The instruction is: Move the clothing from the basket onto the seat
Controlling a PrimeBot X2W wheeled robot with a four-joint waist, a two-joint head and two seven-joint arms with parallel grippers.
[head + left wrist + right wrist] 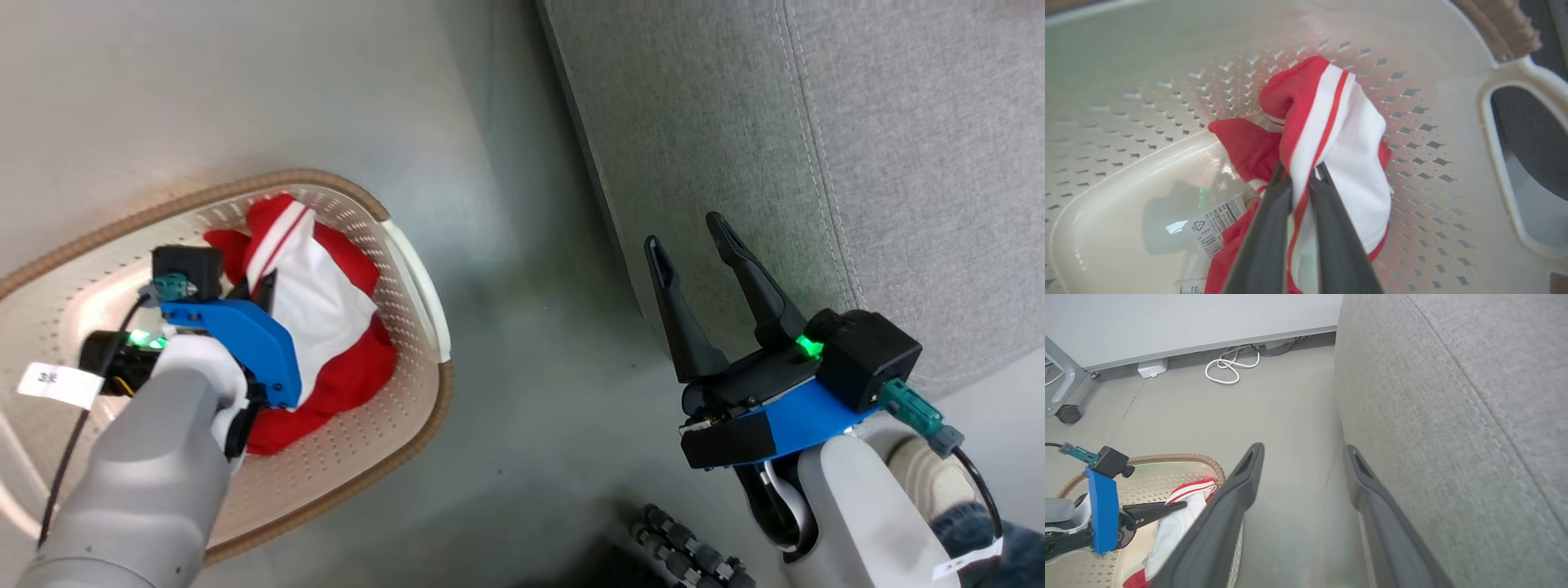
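The clothing (326, 310), red with white panels and stripes, lies bunched in the cream basket (424, 392) at the left. My left gripper (261, 290) reaches down into the basket. In the left wrist view the left gripper (1300, 169) is shut on a striped white fold of the clothing (1347, 134), over the basket's perforated wall (1167, 102). My right gripper (684, 233) stands open and holds nothing, hanging over the floor beside the grey seat (816, 122). The right wrist view shows the right gripper (1303, 448) next to the seat's side (1453, 416), with the basket (1167, 458) at lower left.
Bare grey floor (522, 327) separates basket and seat. A white cable (1229, 367) and a caster wheel (1067, 414) lie by the far wall. A black ridged part (686, 555) and a pale shoe (922, 474) sit at the bottom edge. A white handle (1494, 122) flanks the basket.
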